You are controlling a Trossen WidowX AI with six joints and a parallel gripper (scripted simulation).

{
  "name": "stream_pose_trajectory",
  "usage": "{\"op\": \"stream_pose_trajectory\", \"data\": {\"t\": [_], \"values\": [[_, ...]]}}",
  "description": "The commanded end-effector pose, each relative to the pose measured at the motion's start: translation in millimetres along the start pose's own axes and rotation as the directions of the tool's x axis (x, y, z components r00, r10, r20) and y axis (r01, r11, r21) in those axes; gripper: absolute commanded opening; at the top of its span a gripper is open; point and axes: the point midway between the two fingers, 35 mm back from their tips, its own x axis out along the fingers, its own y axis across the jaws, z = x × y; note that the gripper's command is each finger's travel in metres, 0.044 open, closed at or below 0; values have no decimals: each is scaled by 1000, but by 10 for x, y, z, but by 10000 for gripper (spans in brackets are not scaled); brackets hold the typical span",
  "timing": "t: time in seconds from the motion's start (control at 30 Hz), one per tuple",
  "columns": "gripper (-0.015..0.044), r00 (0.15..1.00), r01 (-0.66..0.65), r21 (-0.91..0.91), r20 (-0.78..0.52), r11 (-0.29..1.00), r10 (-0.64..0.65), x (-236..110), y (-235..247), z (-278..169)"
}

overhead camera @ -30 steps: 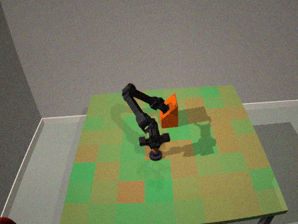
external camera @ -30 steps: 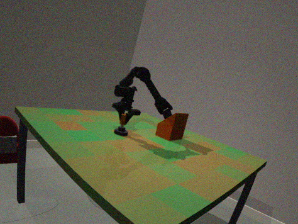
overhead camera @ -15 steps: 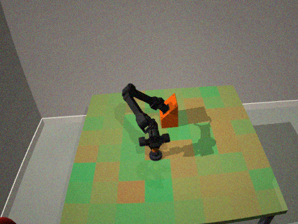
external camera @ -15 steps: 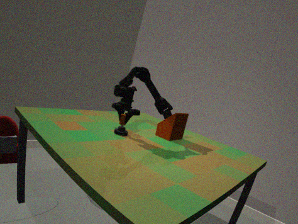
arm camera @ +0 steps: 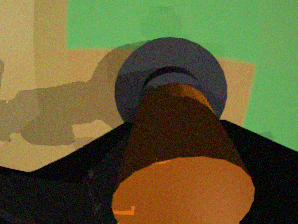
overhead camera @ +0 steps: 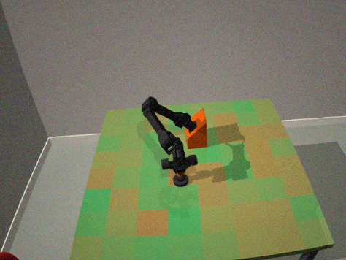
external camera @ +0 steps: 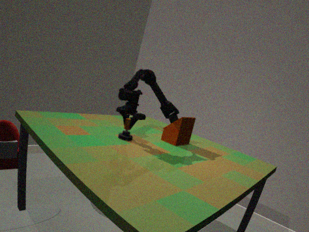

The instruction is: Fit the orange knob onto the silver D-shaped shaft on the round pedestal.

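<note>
My gripper (overhead camera: 179, 171) (external camera: 128, 123) is shut on the orange knob (arm camera: 181, 176) (external camera: 127, 123), a tapered cone held upright with its narrow end down. The knob sits directly over the dark round pedestal (arm camera: 136, 70) (overhead camera: 180, 180) (external camera: 125, 135), its lower end at the pedestal's centre. The silver shaft is hidden by the knob. In the wrist view the knob covers the middle of the pedestal, and the black fingers flank it on both sides. I cannot tell whether the knob touches the pedestal's top.
An orange wedge-shaped block (overhead camera: 197, 131) (external camera: 178, 131) at the arm's base stands behind and to the right of the pedestal. The checkered green and tan table (overhead camera: 255, 204) (external camera: 169, 195) spreads around. A red object (external camera: 8, 143) stands on the floor at the left.
</note>
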Motion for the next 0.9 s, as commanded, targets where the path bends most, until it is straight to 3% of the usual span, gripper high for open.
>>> {"op": "stream_pose_trajectory", "data": {"t": [0.0,0.87], "values": [[0,1000,0,-5,1,1000,0,3,1,0],[0,1000,0,35,1,999,0,15,1,0]]}}
